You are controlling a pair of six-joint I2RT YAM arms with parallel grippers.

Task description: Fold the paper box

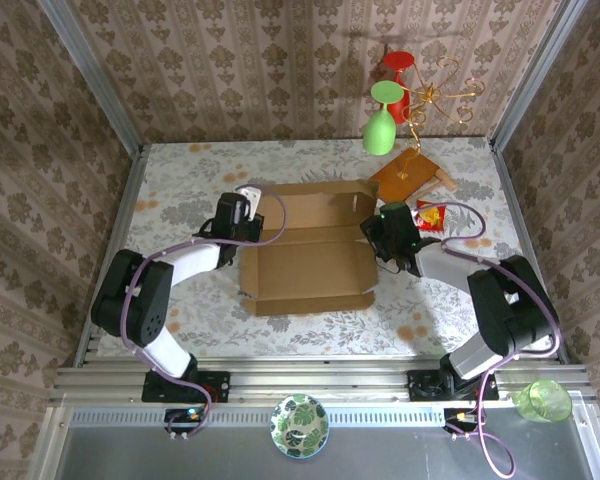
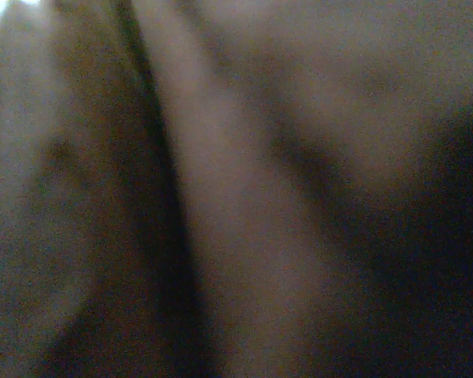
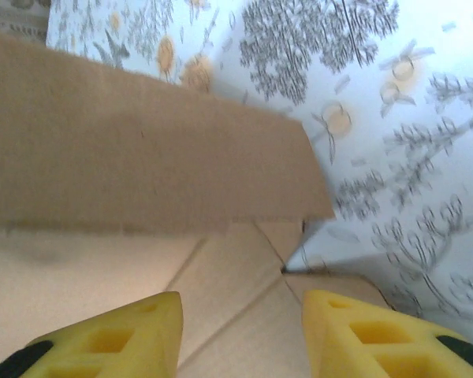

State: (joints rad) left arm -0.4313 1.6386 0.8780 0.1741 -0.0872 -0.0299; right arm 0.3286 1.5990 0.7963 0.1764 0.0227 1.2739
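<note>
— What is sitting on the table [image 1: 180, 180]?
— A floral cloth is covering it, and the paper box [image 1: 308, 250] is lying in the middle, its inside facing up.
— Is anything lying toward the right edge?
— A wooden board [image 1: 408, 175] is resting toward the far right corner, just beside the box's far right corner. A small red and yellow packet [image 1: 432, 215] is lying just nearer, between the box and the right edge.
</note>
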